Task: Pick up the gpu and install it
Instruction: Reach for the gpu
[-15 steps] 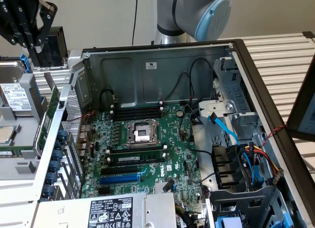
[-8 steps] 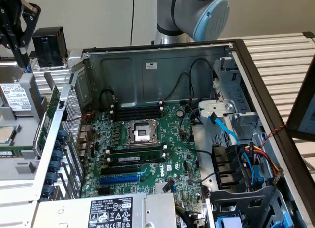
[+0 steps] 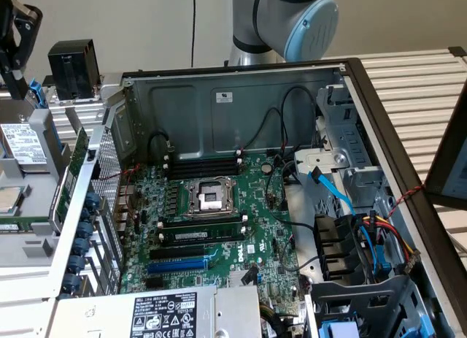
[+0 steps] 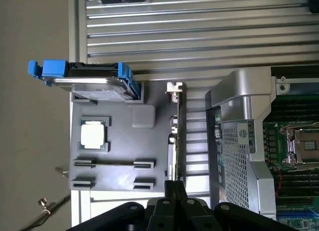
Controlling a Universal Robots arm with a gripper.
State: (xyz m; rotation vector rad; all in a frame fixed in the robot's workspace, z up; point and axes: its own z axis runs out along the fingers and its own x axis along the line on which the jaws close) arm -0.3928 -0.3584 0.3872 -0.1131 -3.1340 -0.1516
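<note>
Robot lab: open computer case, arm

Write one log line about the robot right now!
gripper: shut, over graphics card | graphics card: upright in gray tray, not lifted

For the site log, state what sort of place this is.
Probably a robotics lab bench for computer assembly: an open computer case with its motherboard exposed, a grey parts tray holding a processor chip, and a robot arm behind the case.

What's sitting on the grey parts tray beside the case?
On the grey tray: a CPU, a hard drive in a blue caddy, and the gpu standing on edge. The drive covers whatever is beneath it.
</note>
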